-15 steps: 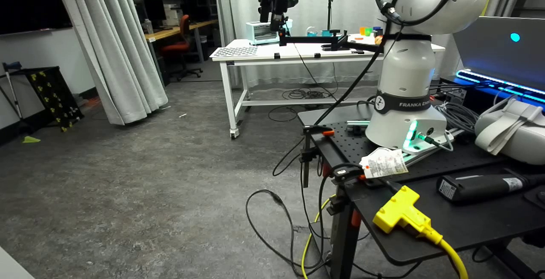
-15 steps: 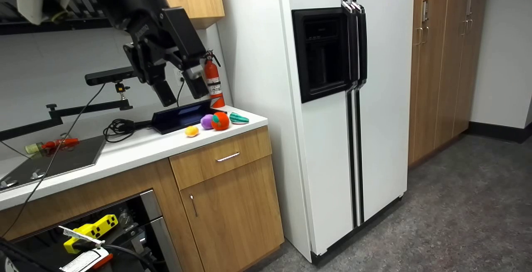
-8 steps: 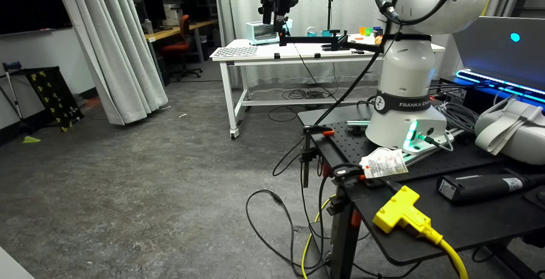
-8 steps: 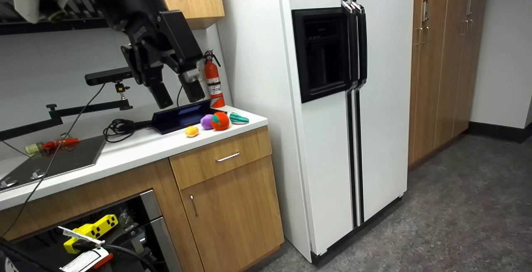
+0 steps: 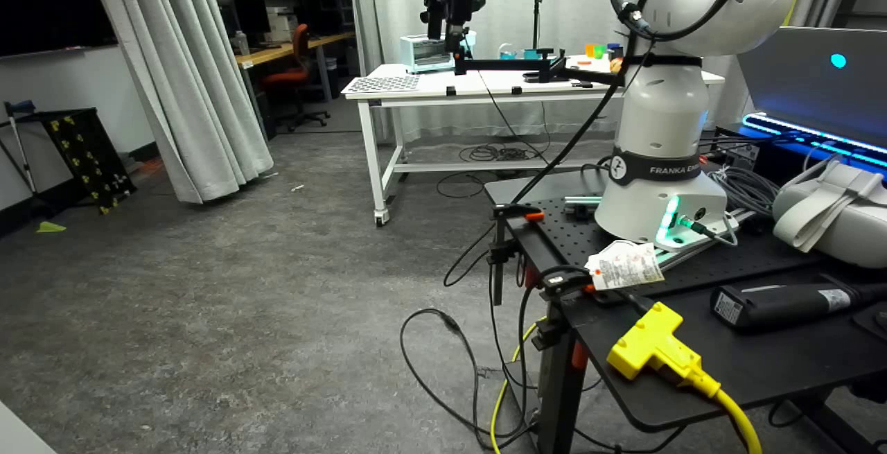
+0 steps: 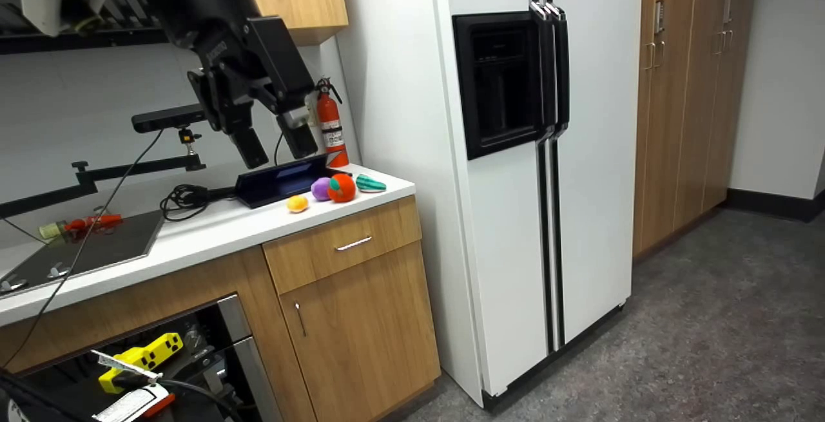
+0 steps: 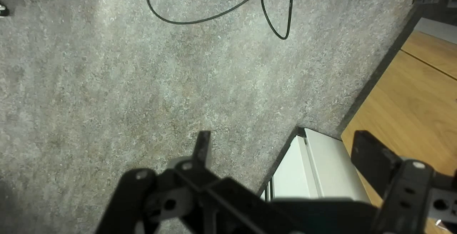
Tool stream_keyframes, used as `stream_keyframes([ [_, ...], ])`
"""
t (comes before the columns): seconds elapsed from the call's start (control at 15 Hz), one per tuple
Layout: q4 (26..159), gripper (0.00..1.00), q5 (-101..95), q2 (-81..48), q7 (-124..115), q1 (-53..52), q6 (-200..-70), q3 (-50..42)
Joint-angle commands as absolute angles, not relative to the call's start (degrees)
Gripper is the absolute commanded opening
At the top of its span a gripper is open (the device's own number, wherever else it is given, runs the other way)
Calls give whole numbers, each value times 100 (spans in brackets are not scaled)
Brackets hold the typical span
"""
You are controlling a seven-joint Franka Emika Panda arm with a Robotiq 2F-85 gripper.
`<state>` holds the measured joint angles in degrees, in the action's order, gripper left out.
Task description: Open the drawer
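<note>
The drawer [image 6: 380, 232] is shut in an exterior view. Its light wood front with a silver bar handle [image 6: 354, 244] sits under the white counter, above a cabinet door. Its white inside is hidden. My gripper [image 6: 279, 146] is open and empty, pointing down, high above the counter and apart from the handle. The gripper also shows in an exterior view [image 5: 444, 35] and in the wrist view [image 7: 284, 141], where its black fingers stand wide apart with nothing between them. The handle cannot be made out in the wrist view.
The counter [image 6: 213, 229] holds a yellow, a purple and a red toy [image 6: 341, 188], a green one and a dark open box [image 6: 283, 180]. A white fridge [image 6: 399, 119] stands beside the drawer cabinet. A camera arm [image 6: 135, 167] and cables are near my arm.
Over the first half second my gripper shifts slightly, a little left and down in an exterior view. Since then it has stayed still. The drawer stays shut.
</note>
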<state>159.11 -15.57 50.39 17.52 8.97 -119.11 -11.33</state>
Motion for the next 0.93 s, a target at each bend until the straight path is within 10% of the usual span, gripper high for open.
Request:
stream_keyframes([
  [0.0, 15896, 100, -1571, 5041, 1761, 861, -11890, -1159],
  [0.87, 15897, 100, -1542, 5028, 1769, 808, -11813, -1166],
])
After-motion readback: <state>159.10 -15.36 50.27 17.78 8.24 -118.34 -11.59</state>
